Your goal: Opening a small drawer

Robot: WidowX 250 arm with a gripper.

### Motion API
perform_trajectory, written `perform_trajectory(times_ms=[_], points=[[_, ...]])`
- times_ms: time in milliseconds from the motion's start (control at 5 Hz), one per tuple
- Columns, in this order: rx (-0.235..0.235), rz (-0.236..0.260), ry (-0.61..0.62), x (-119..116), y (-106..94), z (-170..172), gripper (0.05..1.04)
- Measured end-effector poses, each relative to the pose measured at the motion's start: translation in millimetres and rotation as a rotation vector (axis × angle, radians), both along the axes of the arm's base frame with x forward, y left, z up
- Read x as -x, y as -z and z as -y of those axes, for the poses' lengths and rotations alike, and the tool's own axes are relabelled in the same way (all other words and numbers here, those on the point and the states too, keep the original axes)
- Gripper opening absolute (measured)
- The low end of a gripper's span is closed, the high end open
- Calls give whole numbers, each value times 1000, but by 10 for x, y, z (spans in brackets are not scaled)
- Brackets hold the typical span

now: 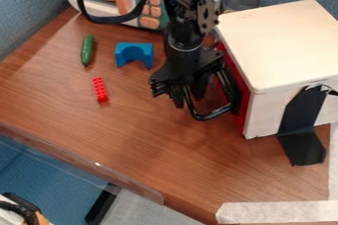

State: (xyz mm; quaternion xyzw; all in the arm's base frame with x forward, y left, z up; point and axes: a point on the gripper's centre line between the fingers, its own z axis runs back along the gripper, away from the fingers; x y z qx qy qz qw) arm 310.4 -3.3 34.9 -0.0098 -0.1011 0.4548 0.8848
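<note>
Hanging by the black handle (pixel 210 116) (red-fronted drawer (pixel 243 111)), the claw (pixel 189 97).

The black arm (pixel 180 32) had a perforated plate (pixel 206 16), a pale-ringed joint (pixel 183 48) and, toward 11 o'clock, a looping cable (pixel 109 20).

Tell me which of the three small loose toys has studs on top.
The red brick: rows of studs. The blue block has an arched cutout instead; the green cucumber is long and smooth.
</note>
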Motion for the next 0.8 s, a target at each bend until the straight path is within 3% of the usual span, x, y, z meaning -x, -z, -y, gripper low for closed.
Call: perform_trajectory(times_ms=[200, 800], points=[[1, 0, 11, 60, -18, -11, 200], [-16, 50, -24, 264, -266, -199, 176]])
